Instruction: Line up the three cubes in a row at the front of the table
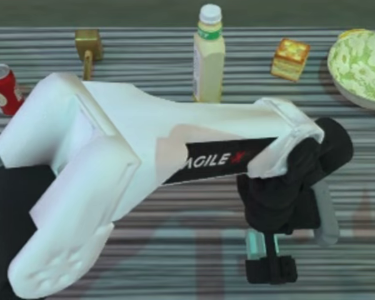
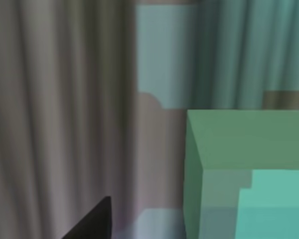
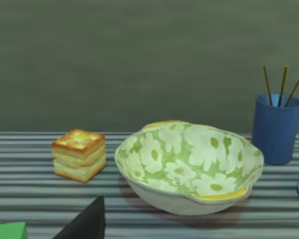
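One cube crowds the left wrist view: the mint-green cube [image 2: 224, 139] sits close to the camera, with light and shadow on its faces. Beyond it a paler patch of light rests on the striped table [image 1: 175, 56].

From above, my left arm stretches from the near left corner across to right of centre, and it hides much of the middle of the table. The left gripper [image 1: 272, 265] points down at the near edge, right of the middle, with a sliver of mint showing just beside it on its left. I cannot tell how wide it stands or whether it holds anything.

Only a dark wedge of the right gripper [image 3: 87, 224] shows in its own wrist view, so I cannot tell its state either. That camera looks over the far right of the table.

Along the far edge, from left to right, stand a red can [image 1: 4, 87], a brass hammer [image 1: 87, 47], a cream bottle [image 1: 209, 59], an orange-yellow patterned box [image 1: 290, 59] and a flowered bowl [image 1: 362, 65]. A blue cup [image 3: 276, 128] holding sticks stands beyond the bowl.
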`<state>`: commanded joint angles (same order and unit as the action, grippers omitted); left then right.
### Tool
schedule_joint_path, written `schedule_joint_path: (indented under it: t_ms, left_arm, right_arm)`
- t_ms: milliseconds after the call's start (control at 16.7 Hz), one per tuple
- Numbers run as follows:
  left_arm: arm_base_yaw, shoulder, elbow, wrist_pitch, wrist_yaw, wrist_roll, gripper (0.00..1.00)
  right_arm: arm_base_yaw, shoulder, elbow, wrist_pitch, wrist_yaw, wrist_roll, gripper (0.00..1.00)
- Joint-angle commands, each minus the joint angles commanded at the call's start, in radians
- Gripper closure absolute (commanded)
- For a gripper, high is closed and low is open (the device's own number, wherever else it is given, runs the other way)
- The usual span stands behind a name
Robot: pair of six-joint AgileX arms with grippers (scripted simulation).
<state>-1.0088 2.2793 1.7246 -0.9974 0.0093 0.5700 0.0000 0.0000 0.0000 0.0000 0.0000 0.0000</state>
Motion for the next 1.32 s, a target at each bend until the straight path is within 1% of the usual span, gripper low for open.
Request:
schedule_joint_path:
  t_ms: [180, 480, 780, 900, 960, 1080, 1200, 1320]
  left_arm:
    - [0.002, -0.010, 0.037, -0.041, -0.001, 0.001, 0.00]
    - [0.017, -0.054, 0.159, -0.220, 0.000, -0.001, 0.00]
    - [0.014, -0.060, 0.175, -0.238, -0.001, -0.001, 0.00]
    - [0.027, -0.063, 0.170, -0.235, -0.001, -0.016, 0.00]
    - [0.049, -0.068, 0.162, -0.232, -0.002, -0.039, 0.00]
    - [0.120, -0.082, 0.138, -0.222, -0.003, -0.115, 0.00]
    - [0.213, -0.101, 0.103, -0.210, -0.004, -0.224, 0.00]
    - [0.321, -0.120, 0.061, -0.197, -0.003, -0.361, 0.00]
  right_arm:
    - [0.000, 0.000, 0.000, 0.000, 0.000, 0.000, 0.00]
    - [0.000, 0.000, 0.000, 0.000, 0.000, 0.000, 0.00]
    - [0.000, 0.000, 0.000, 0.000, 0.000, 0.000, 0.00]
    - [0.000, 0.000, 0.000, 0.000, 0.000, 0.000, 0.00]
    - [0.000, 0.000, 0.000, 0.000, 0.000, 0.000, 0.00]
    - [0.000, 0.000, 0.000, 0.000, 0.000, 0.000, 0.00]
    - [0.000, 0.000, 0.000, 0.000, 0.000, 0.000, 0.00]
    - [0.000, 0.000, 0.000, 0.000, 0.000, 0.000, 0.00]
